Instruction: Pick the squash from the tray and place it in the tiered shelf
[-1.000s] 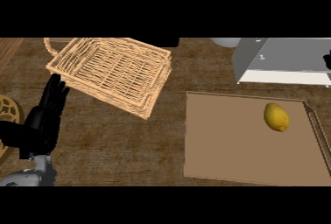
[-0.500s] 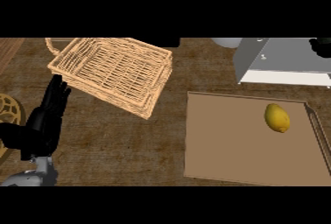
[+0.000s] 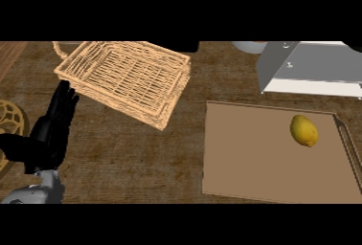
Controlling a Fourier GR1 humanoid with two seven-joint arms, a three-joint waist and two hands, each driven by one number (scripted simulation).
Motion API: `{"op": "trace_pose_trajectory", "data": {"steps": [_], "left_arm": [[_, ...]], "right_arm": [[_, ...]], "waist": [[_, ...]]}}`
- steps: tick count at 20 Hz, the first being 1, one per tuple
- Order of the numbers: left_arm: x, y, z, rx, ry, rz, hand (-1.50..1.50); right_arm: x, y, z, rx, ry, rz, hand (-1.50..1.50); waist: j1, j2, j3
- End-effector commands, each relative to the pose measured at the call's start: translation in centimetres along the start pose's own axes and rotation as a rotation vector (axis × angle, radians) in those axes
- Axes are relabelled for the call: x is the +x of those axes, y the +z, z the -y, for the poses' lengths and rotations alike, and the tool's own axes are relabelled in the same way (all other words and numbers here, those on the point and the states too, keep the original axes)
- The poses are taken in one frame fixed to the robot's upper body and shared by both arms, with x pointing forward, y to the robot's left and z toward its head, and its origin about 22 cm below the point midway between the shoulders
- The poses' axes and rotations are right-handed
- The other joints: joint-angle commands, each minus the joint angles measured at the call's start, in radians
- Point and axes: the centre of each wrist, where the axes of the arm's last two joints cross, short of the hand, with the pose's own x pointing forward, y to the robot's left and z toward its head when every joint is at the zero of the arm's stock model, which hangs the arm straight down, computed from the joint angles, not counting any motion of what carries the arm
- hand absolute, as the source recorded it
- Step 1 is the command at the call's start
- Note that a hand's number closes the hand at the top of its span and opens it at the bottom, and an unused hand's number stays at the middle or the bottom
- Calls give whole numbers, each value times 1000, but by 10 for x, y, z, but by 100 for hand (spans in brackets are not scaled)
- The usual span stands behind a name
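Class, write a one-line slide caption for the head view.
Yellow squash lies on the tray, grey tiered shelf beyond it; open left hand rests beside a wicker basket.

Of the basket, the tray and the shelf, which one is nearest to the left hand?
The woven basket: its edge lies beside the left hand, while the tray and grey shelf stand far right.

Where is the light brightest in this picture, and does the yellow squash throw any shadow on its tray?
Head view: the brightest patch is the near-white strip on the grey tiered shelf. Head view: the squash is evenly lit, with no plain shadow on the tray. Head view: the black left hand is the darkest thing and shows little surface detail.
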Motion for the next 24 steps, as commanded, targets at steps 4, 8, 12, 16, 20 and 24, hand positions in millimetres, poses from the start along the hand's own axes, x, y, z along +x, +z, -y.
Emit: {"op": "trace_pose_trajectory", "data": {"steps": [4, 8, 12, 16, 20, 24], "left_arm": [[17, -16, -6, -4, 4, -5, 0], [8, -2, 1, -15, -1, 10, 0], [-5, 4, 0, -4, 2, -3, 0], [-3, 3, 19, -6, 4, -6, 0], [-2, -2, 1, 4, 5, -18, 0], [-10, -2, -9, 28, -6, -32, 0]], "right_arm": [[-13, -4, -20, 78, -31, -51, -150], [-10, -10, -10, 73, -100, 10, -150], [6, -23, 18, 33, -201, 76, -150], [-1, -29, 58, -48, -270, 43, -150], [-4, -32, 96, -144, -293, -12, -150], [-35, -25, 126, -182, -315, -134, -150]], "waist": [[10, 17, 12], [11, 15, 12], [1, 13, 11], [-7, 12, 12], [-18, 7, 11], [-29, 4, 10]]}}
